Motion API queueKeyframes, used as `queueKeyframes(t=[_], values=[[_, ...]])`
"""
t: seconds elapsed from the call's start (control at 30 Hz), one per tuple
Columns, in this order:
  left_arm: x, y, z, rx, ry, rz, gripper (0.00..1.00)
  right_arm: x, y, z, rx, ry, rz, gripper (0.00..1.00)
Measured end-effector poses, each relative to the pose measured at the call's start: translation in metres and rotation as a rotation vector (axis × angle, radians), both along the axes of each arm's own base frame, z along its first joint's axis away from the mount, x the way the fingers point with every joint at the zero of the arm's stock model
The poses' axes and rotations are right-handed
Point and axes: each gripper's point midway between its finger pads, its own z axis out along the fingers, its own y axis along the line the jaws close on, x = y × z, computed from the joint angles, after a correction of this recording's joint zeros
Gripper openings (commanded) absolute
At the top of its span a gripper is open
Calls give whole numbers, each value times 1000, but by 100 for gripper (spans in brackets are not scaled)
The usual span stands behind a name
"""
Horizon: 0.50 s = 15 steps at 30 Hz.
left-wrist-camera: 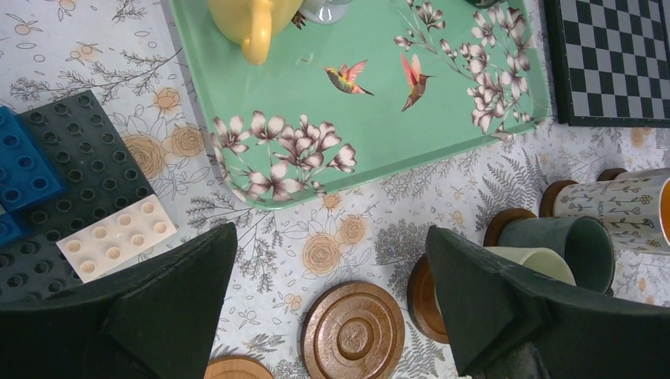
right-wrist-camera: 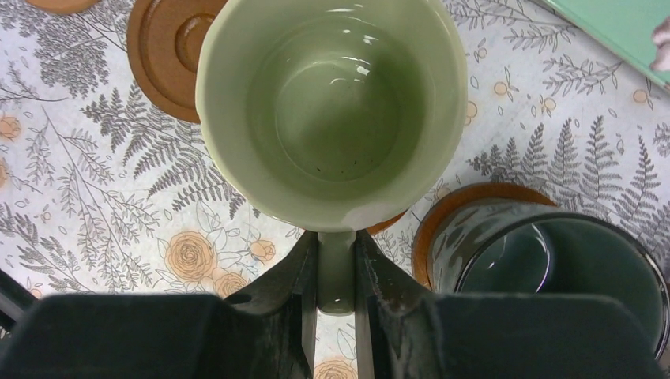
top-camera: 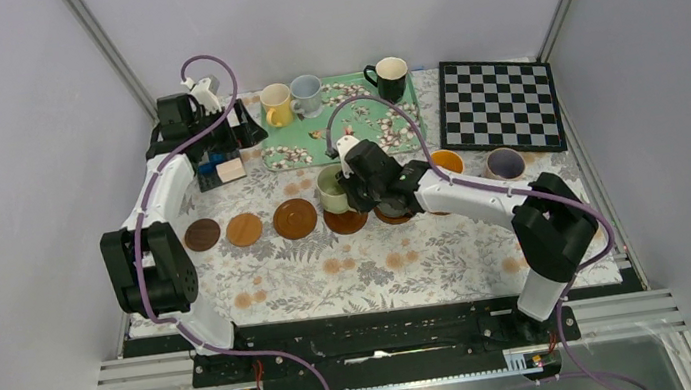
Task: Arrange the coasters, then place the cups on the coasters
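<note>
As right pincer [right-wrist-camera: 336,264] clamps mug [right-wrist-camera: 332,110], coasters [right-wrist-camera: 162,59] crowd.

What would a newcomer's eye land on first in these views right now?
The pale green mug, pinched by its handle in the right gripper, fills the right wrist view, mid-table by the row of brown coasters. Behind it lies the green floral tray with three mugs along its far edge, and the checkerboard at back right. The left gripper hangs wide open near the tray's near-left corner.
</note>
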Motion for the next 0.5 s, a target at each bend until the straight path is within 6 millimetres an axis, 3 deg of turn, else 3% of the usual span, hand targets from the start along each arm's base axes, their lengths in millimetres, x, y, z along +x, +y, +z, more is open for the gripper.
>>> queueKeyframes(t=[0.5], values=[[-4, -2, -9, -13, 23, -2, 99, -8, -4, -8, 4, 26, -77, 0]])
